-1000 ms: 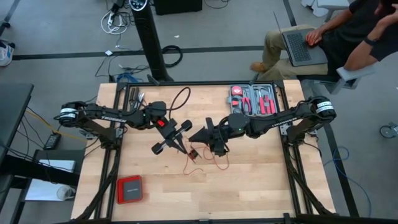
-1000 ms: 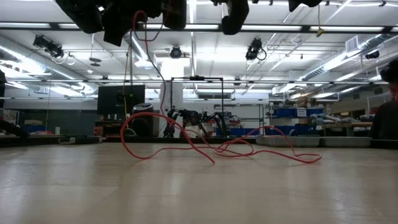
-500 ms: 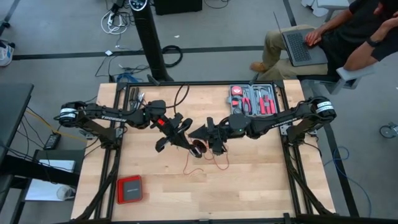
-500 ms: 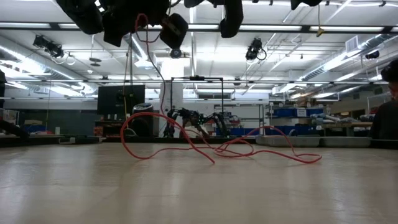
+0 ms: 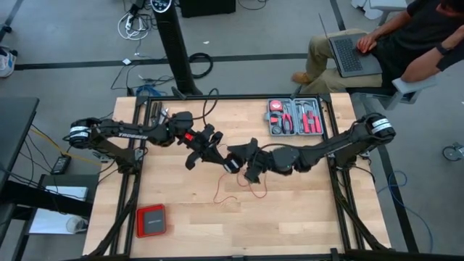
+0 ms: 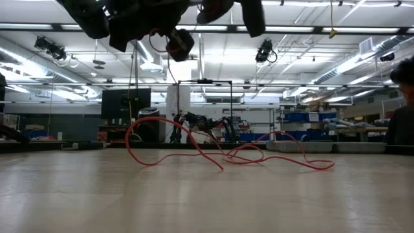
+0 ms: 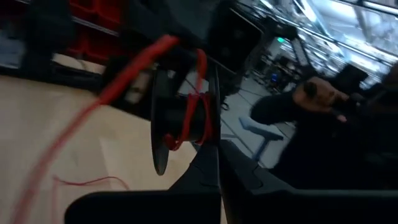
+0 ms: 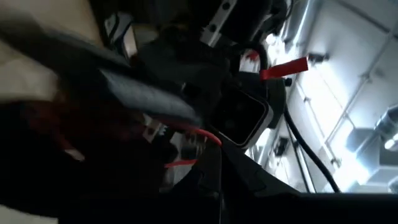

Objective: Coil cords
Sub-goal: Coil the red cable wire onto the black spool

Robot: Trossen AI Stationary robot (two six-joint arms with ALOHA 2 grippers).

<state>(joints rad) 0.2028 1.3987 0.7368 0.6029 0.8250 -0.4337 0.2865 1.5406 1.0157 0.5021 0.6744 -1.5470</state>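
Cord look: my cord point(image 6: 213, 152) is a very thin red wire, lying in loose loops and one tall arch on the wooden table point(image 5: 304, 217), seen level from the low camera.
Cord on spool: part of it is wound round a small black spool point(image 7: 183, 121); red turns show between the discs in my left wrist view.
Cord position: from above, the loose red strands point(image 5: 243, 190) trail on the table just below where my two grippers meet, mid-table.
Left gripper point(image 5: 205, 145): fingers pressed together, held up off the table with the spool right at its fingertips.
Right gripper point(image 5: 243, 158): fingers pressed together, right beside the left one; what it pinches I cannot tell.
Writing: none I can read; white lettering on my left arm is too small.
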